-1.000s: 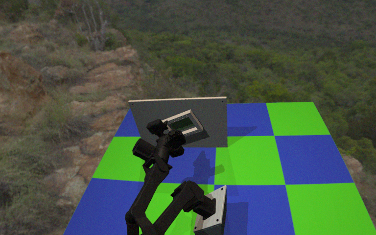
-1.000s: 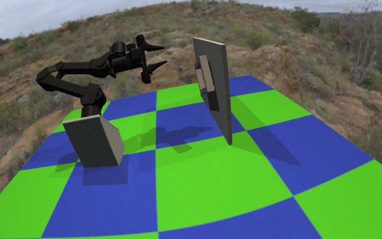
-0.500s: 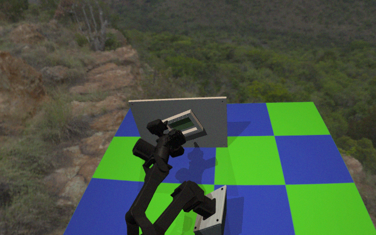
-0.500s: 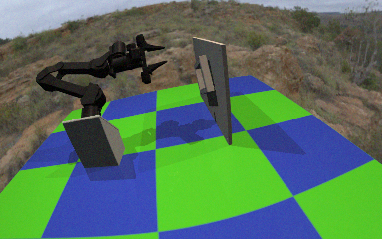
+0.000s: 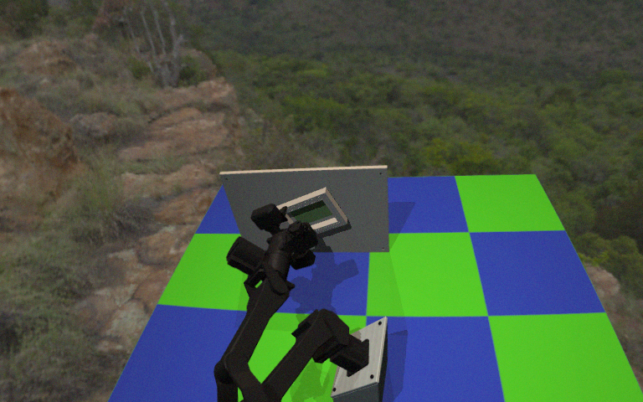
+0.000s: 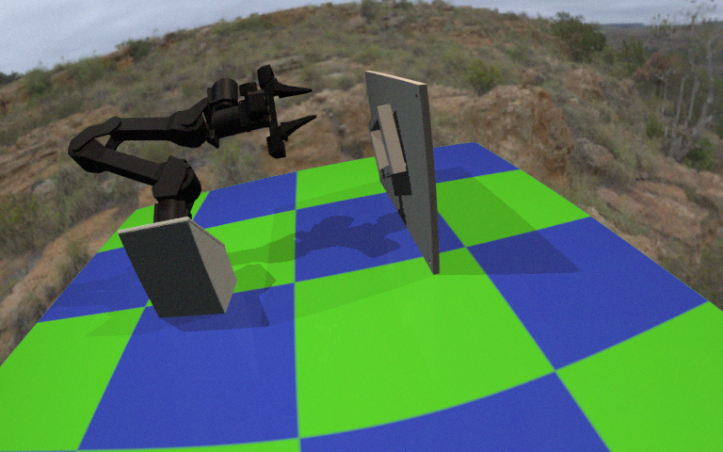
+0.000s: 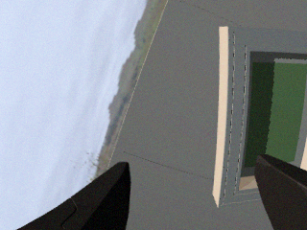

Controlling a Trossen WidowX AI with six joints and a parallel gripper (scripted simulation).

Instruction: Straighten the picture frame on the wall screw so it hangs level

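The picture frame (image 5: pixel 336 207) (image 6: pixel 392 138) (image 7: pixel 223 120), pale-edged with a green picture, hangs crooked on the upright grey panel (image 5: pixel 369 203) (image 6: pixel 412 120) (image 7: pixel 177 96). In the top view its right side is clearly higher than its left. The black gripper (image 6: pixel 313 103) (image 7: pixel 193 159) is open with nothing between its fingers. In the exterior view the fingertips stand one above the other, short of the frame with a visible gap. In the top view the gripper hides the frame's lower left part. The screw and the notched strip are hidden.
The arm's slanted base (image 5: pixel 374 346) (image 6: pixel 170 266) stands on the blue and green checkered table (image 5: pixel 426 270) (image 6: pixel 373 330), facing the panel. Shadows of the arm fall on the table between base and panel. The wrist view shows sky past the panel's edge.
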